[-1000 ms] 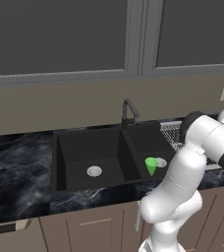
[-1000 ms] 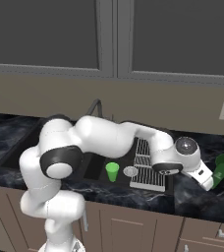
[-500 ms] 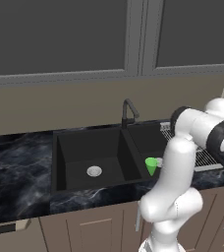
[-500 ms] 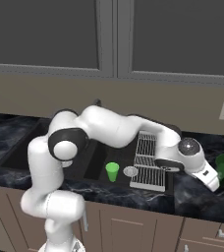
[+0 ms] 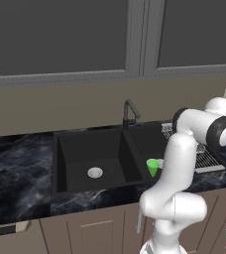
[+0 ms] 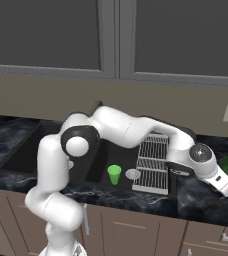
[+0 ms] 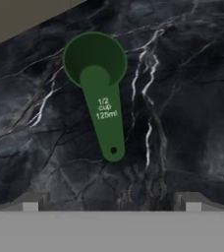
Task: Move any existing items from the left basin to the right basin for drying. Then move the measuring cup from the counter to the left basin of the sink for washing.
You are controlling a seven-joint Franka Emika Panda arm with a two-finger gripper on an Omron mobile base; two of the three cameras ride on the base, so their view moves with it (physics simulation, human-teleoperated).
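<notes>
One tumbler, one measuring cup

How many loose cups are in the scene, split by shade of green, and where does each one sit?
Light-green tumbler: 1, standing upright in the narrower right basin of the sink.
Dark-green measuring cup: 1, lying on the black marble counter to the right of the drying rack, its handle marked 1/2 cup.
Total: 2 cups.

Small bright light-green tapered tumbler upright in narrower matte black basin. Dark green measuring cup, flat stick handle marked "1/2 cup 125ml", upright on black marble-look counter.
</notes>
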